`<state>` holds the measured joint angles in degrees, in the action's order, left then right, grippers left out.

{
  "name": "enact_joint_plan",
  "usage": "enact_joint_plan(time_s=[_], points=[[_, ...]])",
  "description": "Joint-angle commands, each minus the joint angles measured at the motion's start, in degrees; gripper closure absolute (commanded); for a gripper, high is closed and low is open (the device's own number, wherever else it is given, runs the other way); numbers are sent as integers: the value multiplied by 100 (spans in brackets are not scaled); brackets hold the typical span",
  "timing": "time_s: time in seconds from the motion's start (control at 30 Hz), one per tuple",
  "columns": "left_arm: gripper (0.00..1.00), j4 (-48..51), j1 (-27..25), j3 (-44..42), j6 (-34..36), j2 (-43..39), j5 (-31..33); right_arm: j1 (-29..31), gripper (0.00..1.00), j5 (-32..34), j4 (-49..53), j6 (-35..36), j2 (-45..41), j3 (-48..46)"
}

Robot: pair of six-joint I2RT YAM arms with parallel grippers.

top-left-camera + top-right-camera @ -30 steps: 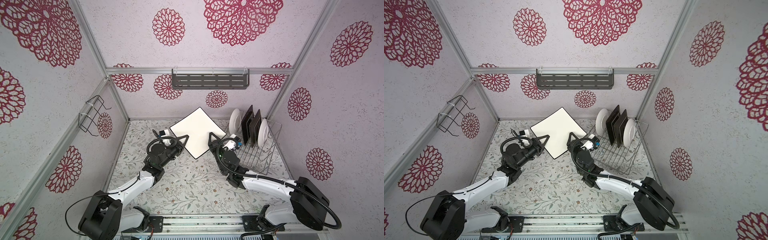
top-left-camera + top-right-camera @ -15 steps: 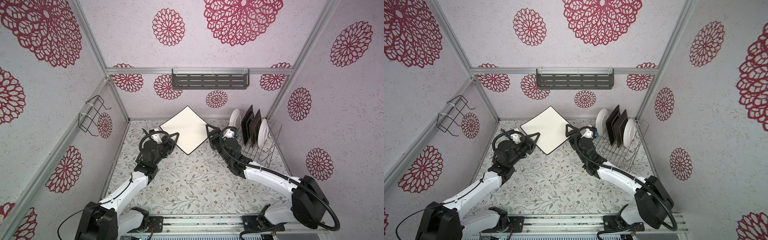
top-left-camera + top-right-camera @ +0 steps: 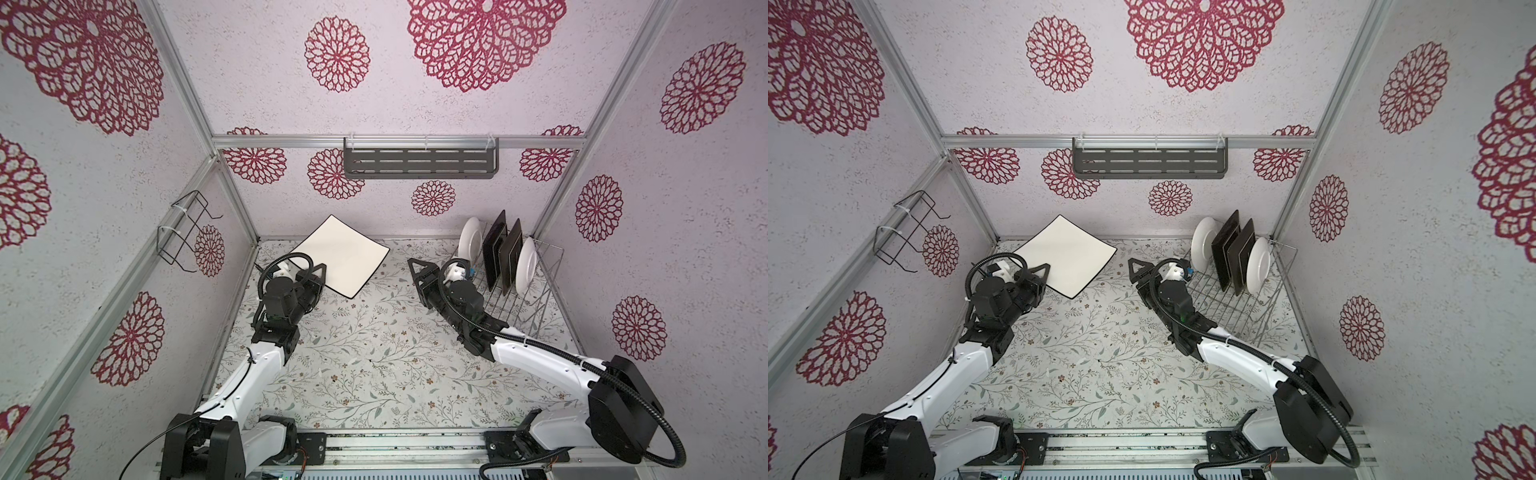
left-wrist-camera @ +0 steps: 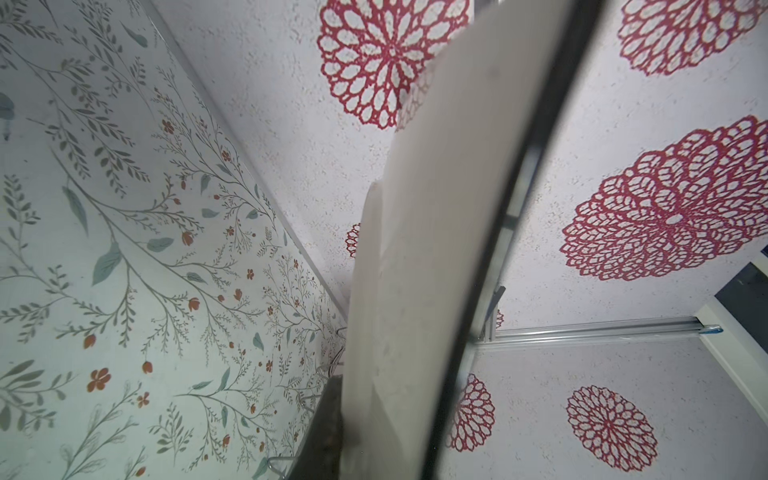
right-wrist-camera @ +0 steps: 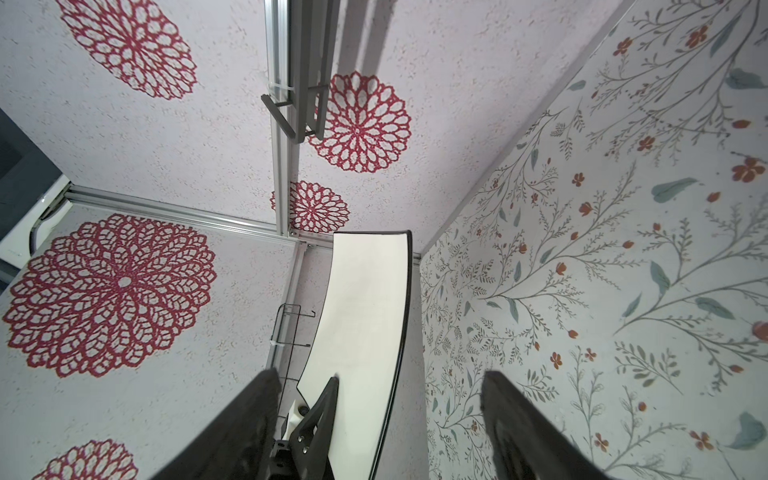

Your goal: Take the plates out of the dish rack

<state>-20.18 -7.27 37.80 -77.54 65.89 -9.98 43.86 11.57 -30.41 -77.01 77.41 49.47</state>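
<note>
The square white plate hangs tilted over the back left of the tabletop. One edge is pinched in the left end effector, which is closed on it. Four plates stand upright in the dish rack at the back right: a round white plate, two dark square plates, and a further round plate. The right end effector hovers just beside the rack's left side, jaws spread and empty.

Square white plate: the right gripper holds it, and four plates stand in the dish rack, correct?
No: the left gripper holds the square white plate, as both top views show; the right gripper is open. Four plates do stand in the dish rack.
</note>
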Motion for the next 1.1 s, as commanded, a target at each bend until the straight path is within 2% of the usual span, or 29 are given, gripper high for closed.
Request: enact_joint_plan(time_s=[0.0, 0.13, 0.3, 0.43, 0.63, 0.83, 1.07], points=[[100, -1117, 127, -101, 3, -313, -43, -44, 20, -150, 231, 406, -430, -11], [100, -1357, 284, -387, -117, -260, 216, -89, 19, -223, 558, 703, -568, -108], [100, -1465, 426, -696, -153, -256, 751, -289, 19, -585, 1230, 1432, -503, 424], [100, -1716, 724, -809, -319, -67, 638, -312, 18, -733, 1823, 2011, -304, 876], [100, -2079, 1024, -1014, -499, 142, 645, -343, 17, -821, 2278, 2484, 64, 1296], [100, -2212, 1279, -1198, -529, 333, 1075, -343, 17, -870, 2369, 2610, 290, 1363], [100, -2647, 1688, -1141, -573, 948, 811, -335, 18, -981, 2291, 2568, 503, 1328]])
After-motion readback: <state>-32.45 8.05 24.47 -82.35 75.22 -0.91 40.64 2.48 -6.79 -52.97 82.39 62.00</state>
